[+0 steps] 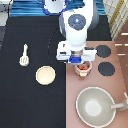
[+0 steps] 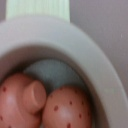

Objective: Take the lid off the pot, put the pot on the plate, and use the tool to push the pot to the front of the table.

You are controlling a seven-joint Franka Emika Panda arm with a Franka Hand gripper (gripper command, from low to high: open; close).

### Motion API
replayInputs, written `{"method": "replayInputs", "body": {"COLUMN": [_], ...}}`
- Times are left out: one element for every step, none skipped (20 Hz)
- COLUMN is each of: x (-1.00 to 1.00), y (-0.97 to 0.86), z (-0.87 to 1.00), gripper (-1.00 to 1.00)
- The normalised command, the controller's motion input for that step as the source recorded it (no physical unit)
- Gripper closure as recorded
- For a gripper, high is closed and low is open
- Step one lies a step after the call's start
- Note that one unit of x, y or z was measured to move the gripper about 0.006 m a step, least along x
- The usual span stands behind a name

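The small pink-tan pot stands at the left edge of the brown stove panel, its top showing reddish-brown. My gripper hangs right over the pot, at or just above its top. Close up in the wrist view, a pinkish red-dotted round shape with a knob lies beside another dotted pink round shape inside a pale curved rim. The cream plate lies on the black table to the exterior view's left of the pot. Farther left, the white spatula tool lies alone.
A large grey pan with a handle sits on the stove panel toward the exterior view's bottom right. Two black burners lie to the right of the pot. The robot's base is at the top.
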Motion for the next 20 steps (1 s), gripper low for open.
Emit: {"method": "replayInputs", "body": {"x": [-0.62,-0.49,-0.38,-0.09,0.0,0.17,0.31,0.39,0.43,0.44,0.47,0.46,0.44,0.4,0.33,0.32,0.29,0.28,0.26,0.25], "y": [-0.05,-0.04,-0.03,-0.04,-0.04,-0.04,-0.04,-0.06,-0.05,-0.04,-0.02,0.0,0.0,0.0,0.0,0.0,0.0,0.0,0.0,0.0], "z": [-0.19,-0.18,-0.16,-0.15,-0.13,-0.12,-0.09,-0.11,-0.09,-0.07,-0.02,0.0,0.0,0.0,-0.04,-0.02,0.0,0.0,-0.02,-0.03], "gripper": [-1.0,-1.0,-1.0,-1.0,-1.0,-1.0,-1.0,-1.0,-1.0,-1.0,-1.0,-1.0,-1.0,-1.0,-1.0,-1.0,-1.0,-1.0,-1.0,1.0]}}
